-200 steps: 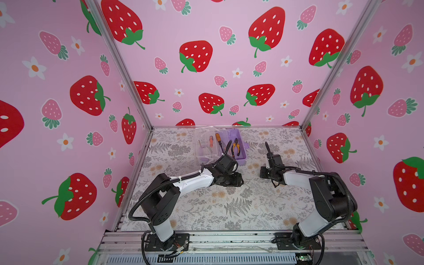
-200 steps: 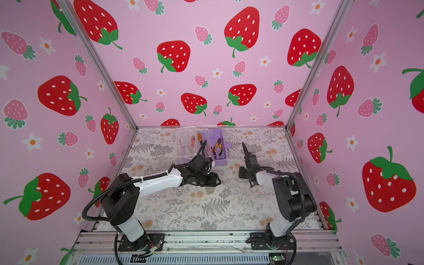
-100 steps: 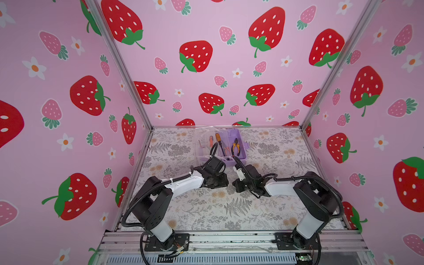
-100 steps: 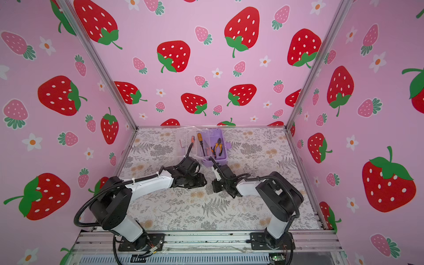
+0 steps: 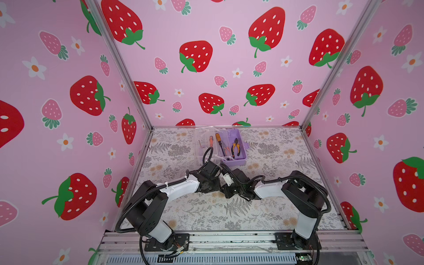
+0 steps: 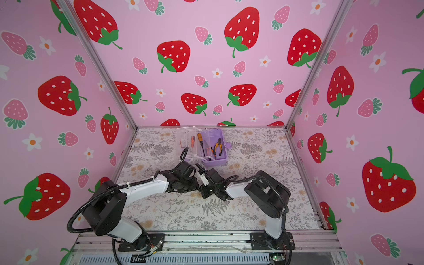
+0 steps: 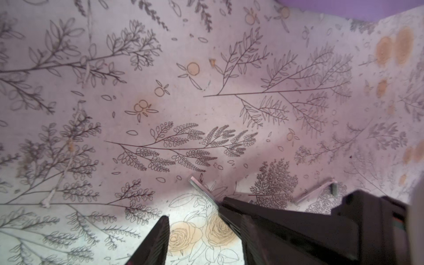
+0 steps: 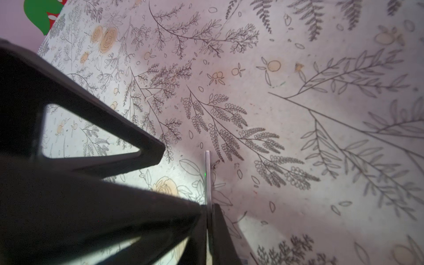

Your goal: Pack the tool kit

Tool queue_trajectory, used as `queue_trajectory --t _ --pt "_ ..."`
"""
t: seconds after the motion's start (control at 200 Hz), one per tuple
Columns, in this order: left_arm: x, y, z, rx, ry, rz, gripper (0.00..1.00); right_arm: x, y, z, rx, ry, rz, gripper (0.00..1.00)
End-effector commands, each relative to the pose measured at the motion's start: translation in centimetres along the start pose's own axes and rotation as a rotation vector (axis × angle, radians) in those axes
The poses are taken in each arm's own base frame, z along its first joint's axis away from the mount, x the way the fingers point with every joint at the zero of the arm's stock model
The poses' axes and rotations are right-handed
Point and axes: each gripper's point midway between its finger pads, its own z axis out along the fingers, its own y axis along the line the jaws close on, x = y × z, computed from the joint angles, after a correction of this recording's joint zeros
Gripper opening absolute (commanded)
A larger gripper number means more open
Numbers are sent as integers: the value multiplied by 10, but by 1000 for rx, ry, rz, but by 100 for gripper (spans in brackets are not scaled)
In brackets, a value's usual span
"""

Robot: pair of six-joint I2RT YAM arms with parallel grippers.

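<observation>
The tool kit's lilac box [image 5: 232, 162] [image 6: 214, 163] stands open at the back middle, its clear lid [image 5: 203, 149] folded to the left. Orange-handled pliers [image 5: 235, 146] [image 6: 218, 146] and a long screwdriver [image 5: 218, 138] lie inside the box, and a short screwdriver [image 5: 211, 141] is on the lid side. In front of the box both grippers meet low over the table. My right gripper [image 8: 207, 205] [image 5: 226, 191] is shut on a silver hex key [image 8: 207, 174] [image 7: 203, 191]. My left gripper [image 7: 203, 216] [image 5: 216, 187] stands open beside it, over bare cloth. A second hex key [image 7: 312, 193] lies on the cloth.
The floral table cloth [image 5: 229, 213] is ringed by pink strawberry walls. A metal rail [image 5: 229, 239] runs along the front with both arm bases on it. The left gripper's finger [image 8: 149, 151] sits close beside the right gripper's held key.
The right gripper has swung from the right side to the middle, down beside the left gripper. The left arm drew back leftward from the box, and its jaws narrowed a little.
</observation>
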Motion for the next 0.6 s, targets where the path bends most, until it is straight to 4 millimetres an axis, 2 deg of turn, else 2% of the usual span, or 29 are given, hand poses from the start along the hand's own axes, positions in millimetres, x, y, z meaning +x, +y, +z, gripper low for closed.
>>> queue_trajectory --t 0.0,0.325,0.435,0.595 --pt "-3 8 4 -47 -7 -27 52 13 4 -12 -4 31 6 12" --pt "-7 -4 15 -29 15 -45 53 -21 22 -54 -21 -100 -23 23" --pt "-5 -7 16 -30 30 -48 54 -27 21 -71 3 -148 -28 26" --pt "8 -11 19 -66 69 -33 53 -30 4 -104 120 -221 -44 27"
